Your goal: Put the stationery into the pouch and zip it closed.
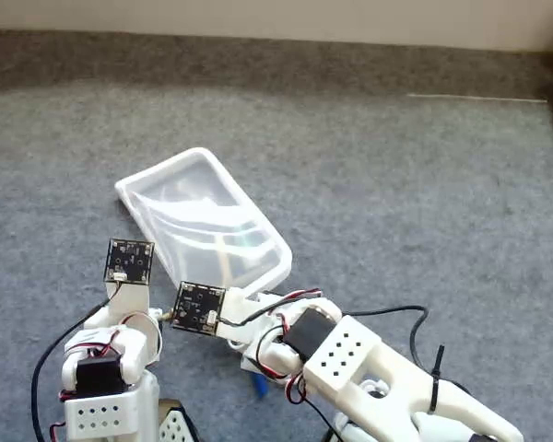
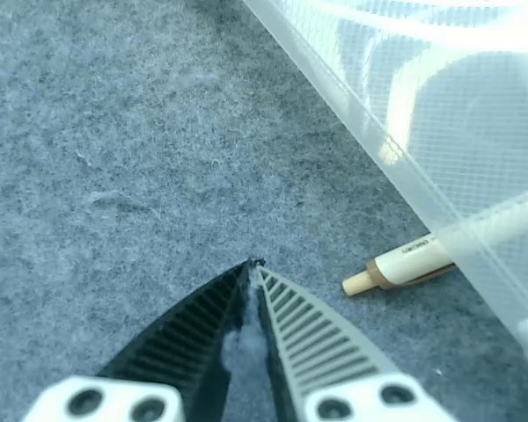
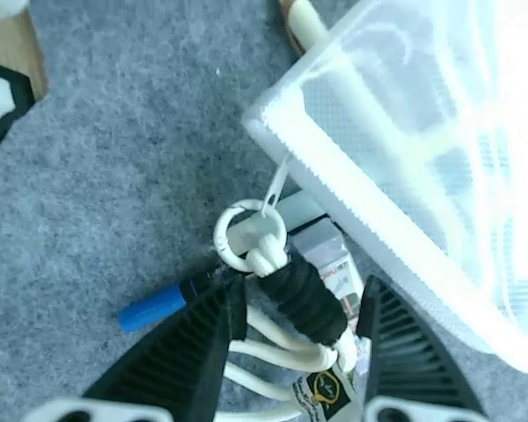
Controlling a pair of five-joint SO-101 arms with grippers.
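Translucent pouch (image 1: 203, 221) lies flat on the grey carpet (image 1: 424, 184). Right pincer (image 3: 304, 286) is spread at the pouch's near corner. It straddles the white pull ring (image 3: 220, 239) strung to that corner and a black-banded cord bundle (image 3: 310, 303), probably lining up on the zip. Blue-capped pen (image 3: 154, 308) lies just outside the pouch. Left pincer (image 2: 253, 266) is pressed together, empty, beside the pouch's long edge. Cream pen (image 2: 405, 262) pokes out past that edge, so filling looks unfinished.

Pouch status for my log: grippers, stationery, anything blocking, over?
Left gripper shut, empty, above carpet. Right gripper open, at the zip ring. Beige pen pokes past the pouch edge; blue pen outside. White cords crowd the ring.
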